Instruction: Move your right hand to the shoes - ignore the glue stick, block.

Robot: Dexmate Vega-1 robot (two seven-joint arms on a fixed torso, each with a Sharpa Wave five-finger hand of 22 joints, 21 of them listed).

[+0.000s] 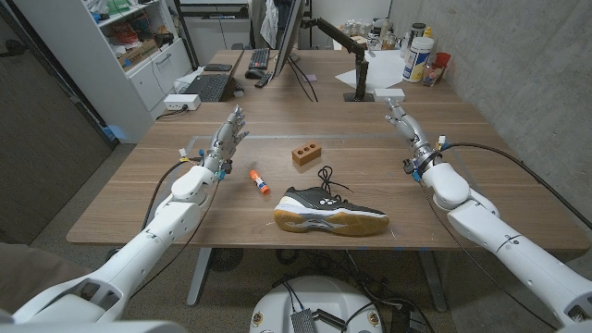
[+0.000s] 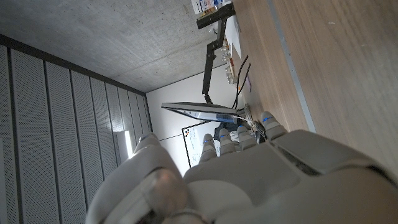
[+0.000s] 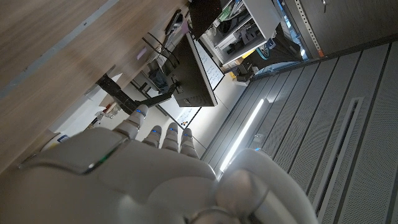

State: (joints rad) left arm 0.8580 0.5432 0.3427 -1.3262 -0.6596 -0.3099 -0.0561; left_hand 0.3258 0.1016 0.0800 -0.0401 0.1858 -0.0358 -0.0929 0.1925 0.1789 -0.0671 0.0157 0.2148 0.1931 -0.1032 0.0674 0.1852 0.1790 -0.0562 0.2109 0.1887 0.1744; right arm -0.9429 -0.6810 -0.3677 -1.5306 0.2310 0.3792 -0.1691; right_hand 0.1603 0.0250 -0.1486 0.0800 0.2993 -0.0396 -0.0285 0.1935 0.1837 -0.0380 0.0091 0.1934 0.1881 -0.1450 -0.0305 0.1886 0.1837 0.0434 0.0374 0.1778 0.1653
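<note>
Shoe (image 1: 330, 211) at desk (image 1: 481, 157) near edge, just beside glue stick (image 1: 259, 181) and block (image 1: 306, 153) (ignore both). Right robot hand (image 1: 400, 115) released, well apart from shoe; sweep in toward its laces, staying clear of block.

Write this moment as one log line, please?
right hand: open, far from shoe | left hand: open, idle | glue stick, block: untouched

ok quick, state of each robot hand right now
Left robot hand: open, fingers apart, holding nothing.
Right robot hand: holding nothing, fingers extended; open, away from the shoe.
</note>
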